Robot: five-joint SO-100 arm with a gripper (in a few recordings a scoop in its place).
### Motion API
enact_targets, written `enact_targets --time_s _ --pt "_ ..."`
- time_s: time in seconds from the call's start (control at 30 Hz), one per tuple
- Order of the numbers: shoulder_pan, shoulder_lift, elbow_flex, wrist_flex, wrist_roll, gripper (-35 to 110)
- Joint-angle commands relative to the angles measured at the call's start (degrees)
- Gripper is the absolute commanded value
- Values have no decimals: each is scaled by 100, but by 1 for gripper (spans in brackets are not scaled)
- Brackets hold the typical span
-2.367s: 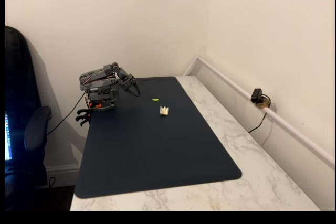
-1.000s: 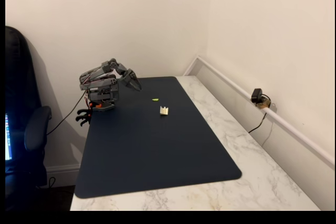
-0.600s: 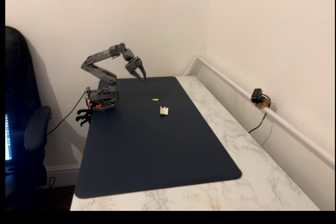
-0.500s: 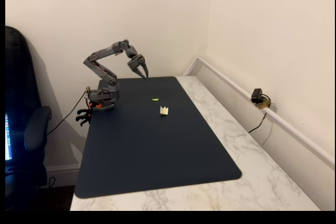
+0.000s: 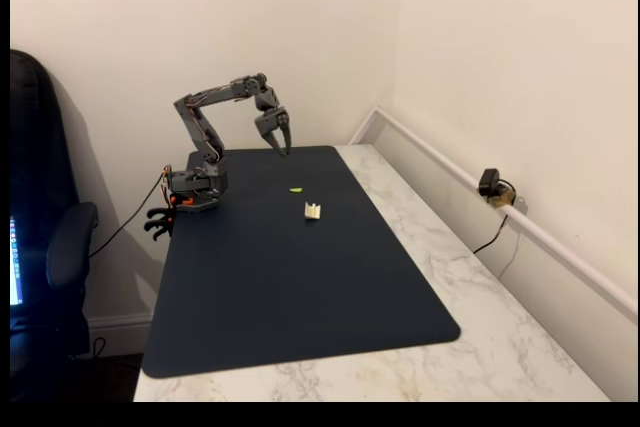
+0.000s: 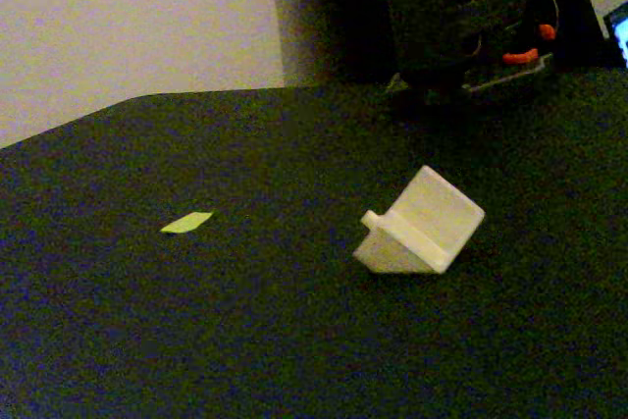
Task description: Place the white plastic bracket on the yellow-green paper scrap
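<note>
Jaws parted and empty on the grey gripper (image 5: 281, 143), above the small off-white wedge-shaped plastic bracket (image 6: 420, 223): light, rigid, probably slippery; pinch its flat sides. The yellow-green paper scrap (image 6: 186, 223) lies apart beside it.

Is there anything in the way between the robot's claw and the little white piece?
Nothing visible. The gripper hangs above the dark mat, and only bare mat lies between it and the white plastic bracket. The yellow-green paper scrap lies flat beside that path.

Bracket (image 5: 313, 211) on mat (image 5: 300, 287), near paper scrap (image 5: 296, 189); gripper (image 5: 281, 145) above mat's far edge
</note>
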Motion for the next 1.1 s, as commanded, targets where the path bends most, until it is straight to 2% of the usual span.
enact_targets --time_s 0.0,0.27,0.57,1.07 --pt "-202 -185 -536 149 281 1" --pt "-360 -1477 -1318 158 686 1" --pt "-519 -3243 -2865 413 1090 25" --pt "-545 -4904 -3981 747 1582 34"
